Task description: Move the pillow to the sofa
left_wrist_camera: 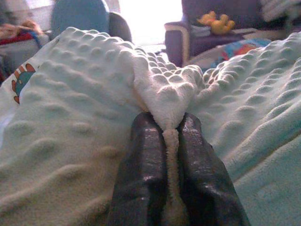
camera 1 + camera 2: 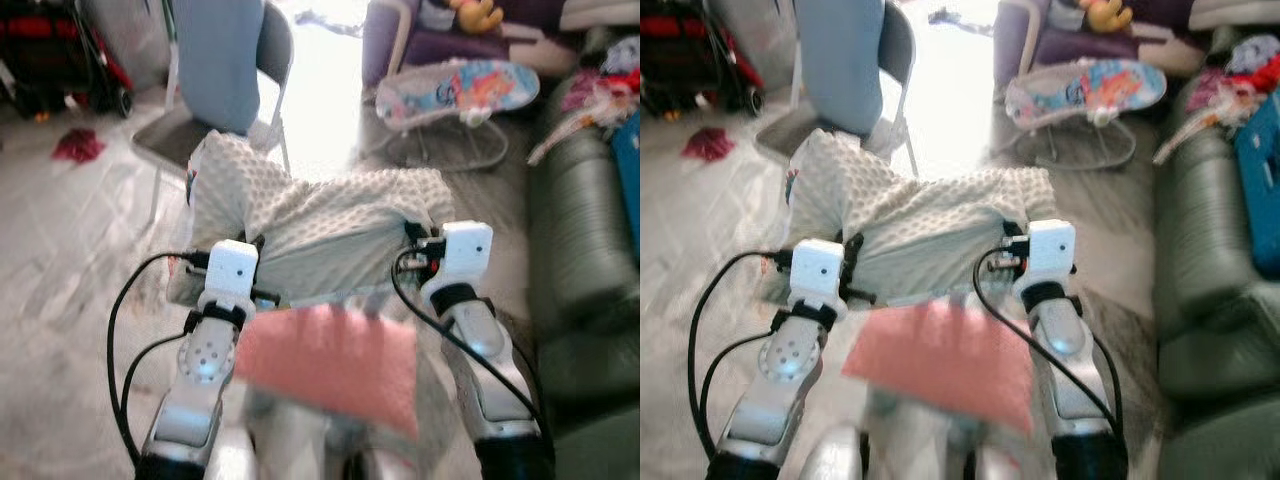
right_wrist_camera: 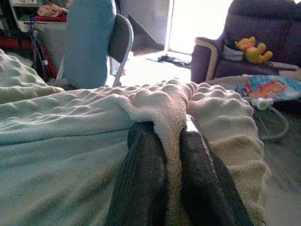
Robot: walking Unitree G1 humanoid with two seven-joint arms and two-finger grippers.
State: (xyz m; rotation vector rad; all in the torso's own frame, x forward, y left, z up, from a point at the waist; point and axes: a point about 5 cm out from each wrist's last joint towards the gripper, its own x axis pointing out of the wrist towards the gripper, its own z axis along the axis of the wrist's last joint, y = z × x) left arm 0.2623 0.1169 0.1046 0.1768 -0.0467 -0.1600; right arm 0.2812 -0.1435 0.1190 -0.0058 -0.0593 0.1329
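Observation:
A pale green, bumpy fleece pillow hangs in front of me above the floor, held up at both ends. In the left wrist view my left gripper is shut on a pinched fold of it. My right gripper is shut on another fold at the pillow's other end. The white wrist blocks of both arms sit just behind the pillow's near edge. A dark green leather sofa runs along my right side, with bright clutter on its far part.
A blurred pink cloth lies low between my arms. Ahead stands a grey folding chair with a blue cushion, and a baby bouncer sits before a purple armchair. A red rag lies on the floor at left.

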